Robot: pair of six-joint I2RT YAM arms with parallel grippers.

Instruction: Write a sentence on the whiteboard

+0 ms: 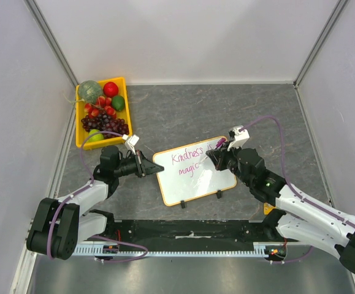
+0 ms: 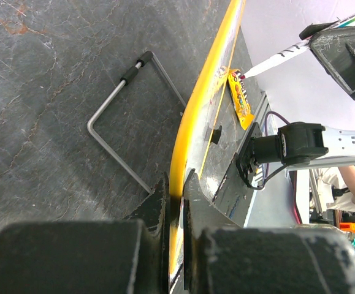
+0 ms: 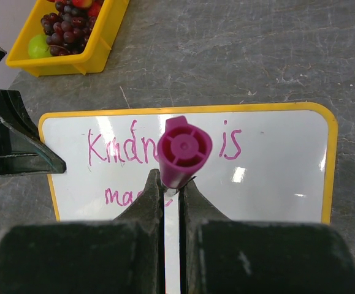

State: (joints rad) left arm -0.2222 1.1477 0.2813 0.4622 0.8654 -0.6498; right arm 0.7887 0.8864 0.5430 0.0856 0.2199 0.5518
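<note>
1. The worktop [image 1: 238, 110] is grey, stone-patterned and matt. The left wrist view shows its veining up close.
2. The whiteboard [image 1: 195, 184] lies near the middle, slightly skewed, between the two arms. It is glossy white with rounded corners and a thin orange-yellow frame. Only the left wrist view shows it edge-on, with a bent wire loop [image 2: 132, 71] on the grey surface on its far side.
3. A yellow plastic tray [image 1: 79, 122] of fruit sits at the far left corner, well apart from the board. The right wrist view catches only its grapes, a green fruit and some red fruit.
4. The left claw [image 1: 152, 168] is clamped on the board's left edge, with the frame pinched between its black fingers [image 2: 156, 202].
5. The right claw [image 1: 214, 156] hangs over the board's right half, closed tight on the marker [image 3: 183, 150].
6. The marker's round magenta end faces the right wrist camera. Its pale barrel shows best from the left wrist. Whether the tip touches the board, I can't tell.
7. The sentence [image 1: 189, 157] is thin pink handwriting. From above it reads "Kindness is" over "magic". From the right wrist, the marker and fingers hide its middle letters.
8. Two small black clips [image 1: 183, 205] grip the near long edge, seen clearly only from above.
</note>
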